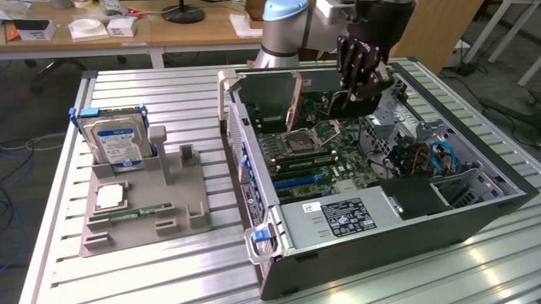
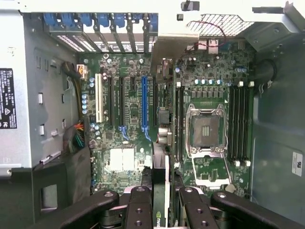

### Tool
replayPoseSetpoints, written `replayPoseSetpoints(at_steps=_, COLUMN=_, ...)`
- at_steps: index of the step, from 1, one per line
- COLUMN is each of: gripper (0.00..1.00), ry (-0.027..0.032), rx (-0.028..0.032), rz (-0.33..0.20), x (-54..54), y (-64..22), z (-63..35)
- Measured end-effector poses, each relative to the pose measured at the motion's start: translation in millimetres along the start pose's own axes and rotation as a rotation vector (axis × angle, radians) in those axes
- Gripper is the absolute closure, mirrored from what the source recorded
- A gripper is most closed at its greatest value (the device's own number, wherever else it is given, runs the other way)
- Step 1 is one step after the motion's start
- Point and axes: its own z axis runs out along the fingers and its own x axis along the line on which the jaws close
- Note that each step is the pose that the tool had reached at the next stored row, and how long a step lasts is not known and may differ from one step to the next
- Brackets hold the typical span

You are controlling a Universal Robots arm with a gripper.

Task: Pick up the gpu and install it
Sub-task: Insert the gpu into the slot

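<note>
My gripper [image 1: 359, 95] hangs over the open computer case [image 1: 507, 183], shut on the gpu [image 1: 338, 104]. The gpu is a thin dark card held on edge, its metal end bracket [image 1: 293, 101] pointing toward the case's rear wall on the exterior view's left. It is held clear above the motherboard [image 1: 338, 152]. In the wrist view the gpu [image 2: 161, 176] runs edge-on between the black fingers [image 2: 138, 207] of the gripper [image 2: 162, 210]. It sits over the board just beside the long blue slot [image 2: 144, 102], between that slot and the CPU socket [image 2: 206, 130].
On the exterior view's left, a grey holder [image 1: 182, 209] on the slatted table carries a hard drive with a blue label [image 1: 118, 142], a CPU chip [image 1: 110, 196] and a green memory stick [image 1: 131, 214]. The power supply [image 1: 338, 218] fills the case's near end. Cables [image 1: 439, 158] lie inside the case.
</note>
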Motion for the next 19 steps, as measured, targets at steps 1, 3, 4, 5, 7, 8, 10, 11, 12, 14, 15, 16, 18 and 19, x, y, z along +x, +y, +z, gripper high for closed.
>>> replayPoseSetpoints(at_steps=1, gripper=0.73, ry=0.0000, rx=-0.0001, rz=0.000, x=0.1, y=1.5, z=1.6)
replayPoseSetpoints(at_steps=3, gripper=0.73, ry=0.0001, rx=-0.0004, rz=0.000, x=0.2, y=4.3, z=3.8)
replayPoseSetpoints(at_steps=4, gripper=0.73, ry=-0.0009, rx=-0.0005, rz=0.000, x=0.2, y=5.2, z=4.4)
replayPoseSetpoints(at_steps=5, gripper=0.73, ry=-0.0018, rx=-0.0005, rz=0.000, x=0.3, y=6.3, z=4.9)
replayPoseSetpoints(at_steps=7, gripper=0.73, ry=-0.0033, rx=-0.0004, rz=0.000, x=0.4, y=9.8, z=6.9)
replayPoseSetpoints(at_steps=8, gripper=0.73, ry=-0.0032, rx=-0.0005, rz=0.000, x=0.5, y=11.9, z=8.3)
replayPoseSetpoints(at_steps=10, gripper=0.73, ry=-0.0034, rx=-0.0005, rz=0.000, x=0.7, y=16.1, z=11.9)
replayPoseSetpoints(at_steps=11, gripper=0.73, ry=-0.0034, rx=-0.0004, rz=0.000, x=0.8, y=18.4, z=13.6)
replayPoseSetpoints(at_steps=12, gripper=0.73, ry=-0.0033, rx=-0.0005, rz=0.000, x=0.9, y=20.6, z=15.4)
replayPoseSetpoints(at_steps=14, gripper=0.73, ry=-0.0033, rx=-0.0004, rz=0.000, x=1.1, y=22.5, z=18.7)
replayPoseSetpoints(at_steps=15, gripper=0.73, ry=-0.0033, rx=-0.0005, rz=0.000, x=1.4, y=22.5, z=20.3)
replayPoseSetpoints(at_steps=16, gripper=0.73, ry=-0.0033, rx=-0.0005, rz=0.000, x=1.9, y=22.5, z=21.7)
replayPoseSetpoints(at_steps=18, gripper=0.73, ry=-0.0032, rx=-0.0006, rz=0.000, x=3.5, y=22.5, z=24.3)
replayPoseSetpoints(at_steps=19, gripper=0.73, ry=-0.0031, rx=-0.0006, rz=0.000, x=4.4, y=22.6, z=25.2)
